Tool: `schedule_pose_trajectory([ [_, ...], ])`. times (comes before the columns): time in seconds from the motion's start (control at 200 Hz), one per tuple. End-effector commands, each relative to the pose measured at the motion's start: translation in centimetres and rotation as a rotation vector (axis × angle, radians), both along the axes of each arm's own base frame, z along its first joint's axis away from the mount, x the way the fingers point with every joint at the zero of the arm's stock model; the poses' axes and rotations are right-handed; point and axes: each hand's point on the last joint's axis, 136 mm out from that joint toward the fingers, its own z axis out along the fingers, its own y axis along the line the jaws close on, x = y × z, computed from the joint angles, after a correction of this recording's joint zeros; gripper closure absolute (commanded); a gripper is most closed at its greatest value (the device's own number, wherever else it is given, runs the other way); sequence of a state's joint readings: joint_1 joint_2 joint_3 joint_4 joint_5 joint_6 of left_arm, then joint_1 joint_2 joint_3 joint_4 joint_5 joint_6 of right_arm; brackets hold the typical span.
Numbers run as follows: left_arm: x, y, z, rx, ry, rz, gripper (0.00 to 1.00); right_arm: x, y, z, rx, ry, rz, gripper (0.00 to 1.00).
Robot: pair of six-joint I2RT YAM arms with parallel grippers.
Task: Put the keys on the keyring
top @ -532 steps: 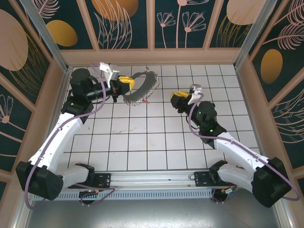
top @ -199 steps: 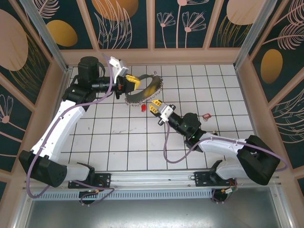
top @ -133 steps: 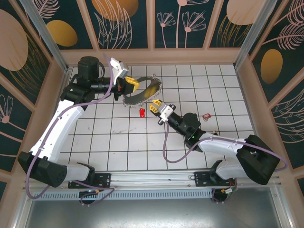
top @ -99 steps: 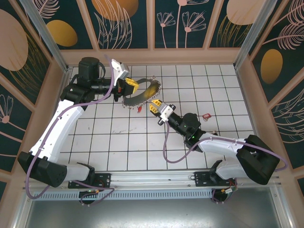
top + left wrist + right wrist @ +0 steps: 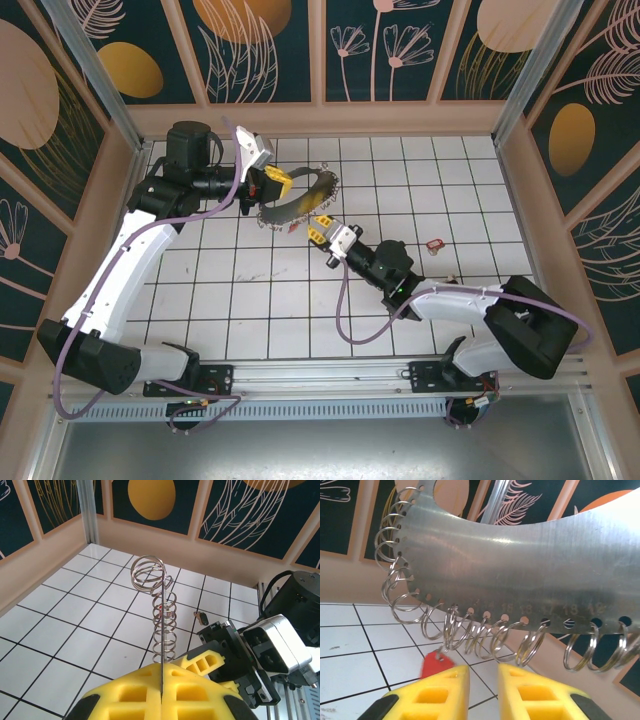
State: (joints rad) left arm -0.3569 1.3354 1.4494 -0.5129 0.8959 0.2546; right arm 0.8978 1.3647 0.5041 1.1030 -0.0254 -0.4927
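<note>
The keyring (image 5: pixel 308 194) is a flat silvery band fringed with small split rings, held up off the floor. My left gripper (image 5: pixel 277 184) is shut on its edge; in the left wrist view the yellow pads (image 5: pixel 190 692) pinch the thin band (image 5: pixel 162 630) edge-on. One of the keys (image 5: pixel 436 664), red-headed, hangs from a split ring under the keyring (image 5: pixel 520 570). My right gripper (image 5: pixel 482 685) stands open just below it with nothing between its fingers, the key beside the left finger. From above, the key (image 5: pixel 296 226) shows next to my right gripper (image 5: pixel 316 233).
Another red-headed key (image 5: pixel 434 243) lies on the white tiled floor to the right, with a small dark piece (image 5: pixel 452 280) near it. Wooden walls (image 5: pixel 320 118) enclose the floor on three sides. Both arms reach toward the back middle.
My right arm swung from the right side to the keyring. Over the last second the red key moved up to the ring, and my right gripper, now less open than before, moved in a little closer.
</note>
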Motion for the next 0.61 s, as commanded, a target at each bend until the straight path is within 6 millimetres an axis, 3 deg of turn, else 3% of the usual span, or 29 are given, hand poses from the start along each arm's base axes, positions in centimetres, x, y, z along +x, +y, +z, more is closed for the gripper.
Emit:
schedule_pose_trajectory([
  [0.0,-0.87,-0.04,1.54,-0.015,-0.059,-0.017,1.0,0.05,-0.28,2.74,0.08,-0.053,-0.023,0.78],
  [0.601,-0.92,-0.1,1.37,0.008,-0.053,-0.011,1.0,0.53,-0.27,2.97,0.103,-0.044,-0.048,0.82],
])
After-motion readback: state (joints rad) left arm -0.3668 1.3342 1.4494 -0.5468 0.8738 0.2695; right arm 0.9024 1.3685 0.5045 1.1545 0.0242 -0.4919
